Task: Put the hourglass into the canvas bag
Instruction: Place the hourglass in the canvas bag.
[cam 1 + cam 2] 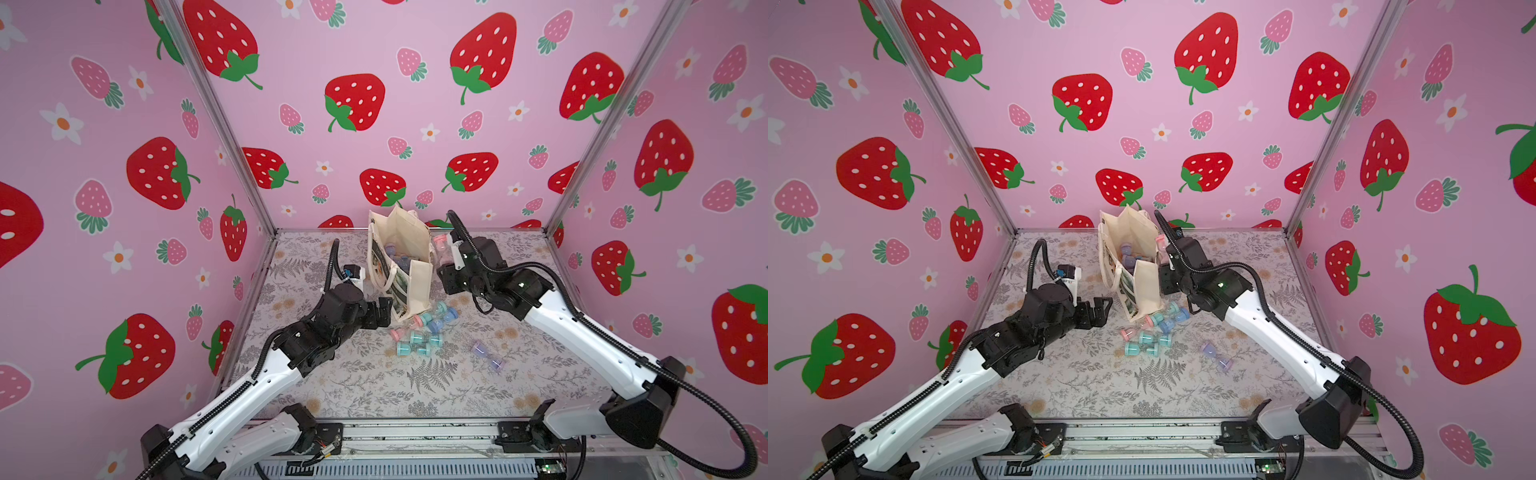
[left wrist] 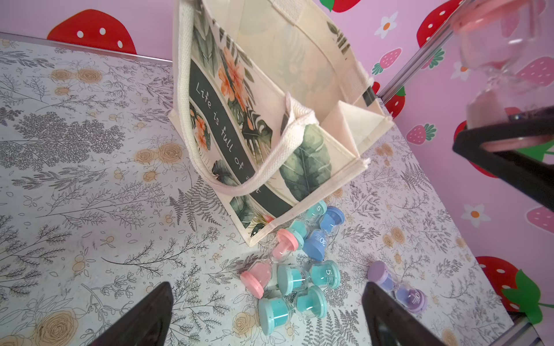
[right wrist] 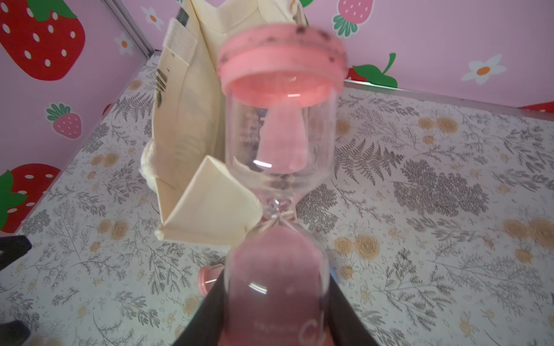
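Pink sand sits in both bulbs of the hourglass that the right gripper clamps by its lower end, its jaws drawn in narrow against the glass. The hourglass stands upright in that grip, pink cap on top. It is lifted off the table and sits just beside the right-hand wall of the canvas bag, outside its mouth. In both top views it shows as a small pink shape between the bag and the black wrist. The bag stands upright near the back of the table with its mouth open. One cream handle droops down the printed front, where a dark band carries white lettering. Inside the bag lie several hourglasses with blue and purple caps. The left gripper hangs well above the table near the bag's front lower corner, its jaws spread wide and holding nothing. Just in front of that corner a heap of hourglasses lies tipped over: teal ones, a blue one and a pink one, touching one another, the nearest against the bag's bottom edge. A purple hourglass lies alone, well apart from the heap, toward the right arm's side.
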`<state>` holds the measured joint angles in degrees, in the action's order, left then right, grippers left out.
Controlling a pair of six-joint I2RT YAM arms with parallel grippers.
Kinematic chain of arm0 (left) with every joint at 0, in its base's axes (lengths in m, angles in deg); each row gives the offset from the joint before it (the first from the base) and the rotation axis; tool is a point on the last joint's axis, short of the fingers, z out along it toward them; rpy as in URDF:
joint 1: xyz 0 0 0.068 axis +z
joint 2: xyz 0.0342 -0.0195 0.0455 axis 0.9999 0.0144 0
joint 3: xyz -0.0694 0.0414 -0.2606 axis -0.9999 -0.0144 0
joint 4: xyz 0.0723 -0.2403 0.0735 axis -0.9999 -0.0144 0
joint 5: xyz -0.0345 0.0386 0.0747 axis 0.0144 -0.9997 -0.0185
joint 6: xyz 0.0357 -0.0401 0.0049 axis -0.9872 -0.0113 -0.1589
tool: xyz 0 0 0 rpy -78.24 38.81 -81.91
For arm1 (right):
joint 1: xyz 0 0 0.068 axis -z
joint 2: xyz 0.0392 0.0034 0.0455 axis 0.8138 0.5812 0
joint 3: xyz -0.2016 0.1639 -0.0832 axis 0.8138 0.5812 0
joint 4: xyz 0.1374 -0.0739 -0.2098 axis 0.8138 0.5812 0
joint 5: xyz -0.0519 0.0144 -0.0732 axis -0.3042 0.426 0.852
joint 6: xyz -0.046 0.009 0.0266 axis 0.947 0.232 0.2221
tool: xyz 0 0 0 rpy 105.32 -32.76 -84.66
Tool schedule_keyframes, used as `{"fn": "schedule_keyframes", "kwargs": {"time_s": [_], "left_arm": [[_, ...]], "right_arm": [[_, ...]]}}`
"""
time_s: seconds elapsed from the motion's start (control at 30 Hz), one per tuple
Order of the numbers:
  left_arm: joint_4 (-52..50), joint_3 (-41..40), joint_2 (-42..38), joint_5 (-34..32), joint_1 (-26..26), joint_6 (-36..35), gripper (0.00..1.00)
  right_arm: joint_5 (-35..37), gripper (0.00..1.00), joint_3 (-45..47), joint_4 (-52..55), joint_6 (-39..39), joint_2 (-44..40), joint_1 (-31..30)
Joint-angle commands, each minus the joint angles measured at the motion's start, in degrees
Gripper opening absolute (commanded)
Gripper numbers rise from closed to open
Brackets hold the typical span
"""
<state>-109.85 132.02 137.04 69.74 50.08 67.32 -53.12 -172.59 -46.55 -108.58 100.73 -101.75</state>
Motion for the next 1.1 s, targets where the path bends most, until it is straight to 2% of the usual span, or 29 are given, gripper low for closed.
{"fn": "schedule_keyframes", "kwargs": {"time_s": [0.0, 0.4, 0.8, 1.07], "left_arm": [[-0.4, 3.8, 0.8, 1.6, 1.8, -0.4, 0.99], [0.7, 5.3, 4.3, 4.8, 7.4, 1.1, 0.99], [1.2, 7.3, 8.8, 5.4, 8.2, -1.0, 0.99], [3.6, 4.8, 8.8, 3.9, 8.2, -0.6, 0.99]], "right_arm": [[-1.8, 0.35, -5.2, -3.2, 4.2, 3.5, 0.3], [-8.1, 0.35, -20.6, -4.8, 6.7, 20.9, 2.4], [-10.3, 0.36, -33.5, -1.6, 9.4, 34.9, 3.8], [-12.5, 0.37, -39.4, 1.3, 10.8, 42.6, 3.8]]}}
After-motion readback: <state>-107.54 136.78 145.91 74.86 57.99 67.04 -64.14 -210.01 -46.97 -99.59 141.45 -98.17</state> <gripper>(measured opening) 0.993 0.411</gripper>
